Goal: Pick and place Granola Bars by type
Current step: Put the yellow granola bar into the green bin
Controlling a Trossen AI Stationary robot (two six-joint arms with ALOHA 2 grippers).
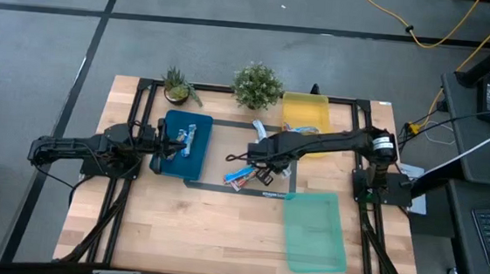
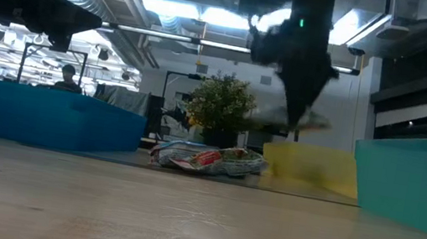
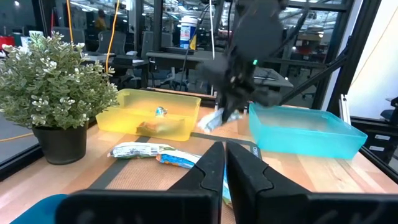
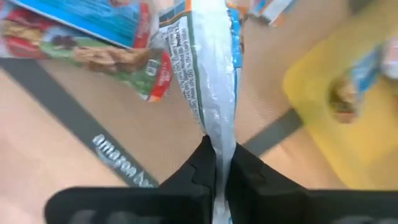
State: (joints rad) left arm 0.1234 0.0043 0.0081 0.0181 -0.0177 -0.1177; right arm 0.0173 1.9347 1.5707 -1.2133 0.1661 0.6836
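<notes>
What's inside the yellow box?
The yellow box holds at least one granola bar, seen from above. The right arm crosses over its front edge, so anything under it is hidden.

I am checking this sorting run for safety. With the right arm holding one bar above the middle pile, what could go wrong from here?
1. The right gripper pinches the silvery bar near its middle, so the bar sticks out on both sides and might slip or swing on the way to a tray.
2. The yellow tray already holds a bar; a careless drop could land on its rim.
3. The remaining pile lies just below, so a low move could scatter it.
</notes>
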